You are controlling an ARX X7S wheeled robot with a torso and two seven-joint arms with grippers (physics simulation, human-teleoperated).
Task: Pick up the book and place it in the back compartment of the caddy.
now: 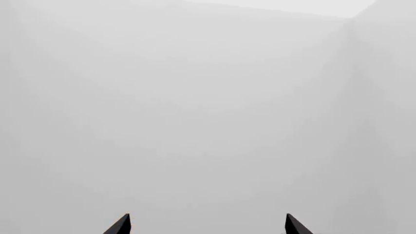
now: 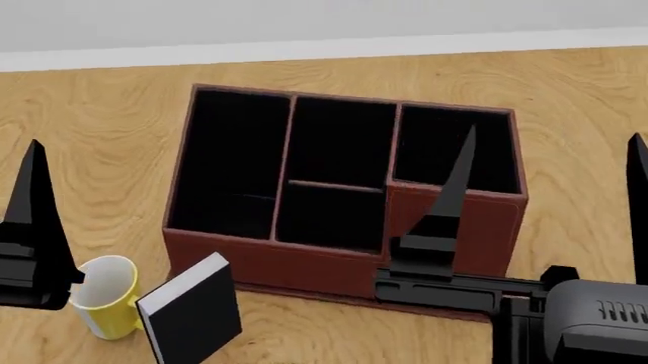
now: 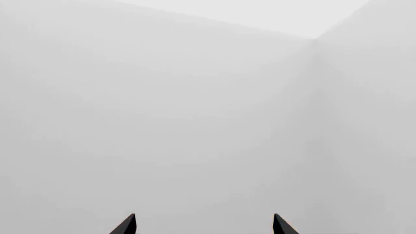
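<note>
Head view looks down on a wooden table (image 2: 91, 121) with the caddy (image 2: 445, 227) at its centre, a dark red box with stitched edges and a black interior cut into four cells. One long cell fills the 9 o'clock side, a shorter cell sits at the 3 o'clock side, and the middle column is split in two. The back compartment (image 2: 342, 140) is the far cell of that column, toward 12 o'clock, and its floor is lost in shadow.

At 7 o'clock from the caddy the book (image 2: 190, 311) stands tilted on the table, black cover facing the camera and white page edges along its upper side. It stands just in front of the caddy's near wall; whether they touch I cannot tell. Just beside it, toward 9 o'clock, sits a white-and-yellow mug (image 2: 105, 297), and contact between the two cannot be judged.

Right gripper (image 2: 552, 171) has its two dark fingers spread well apart with nothing between them; one crosses the caddy's 3 o'clock cell, the other stands at the frame edge. Left gripper (image 1: 206, 225) shows only one finger in the head view, at 9 o'clock, but the left wrist view shows both fingertips set wide apart and holding nothing, against a plain pale wall (image 1: 195, 107). Right wrist view shows the same.
</note>
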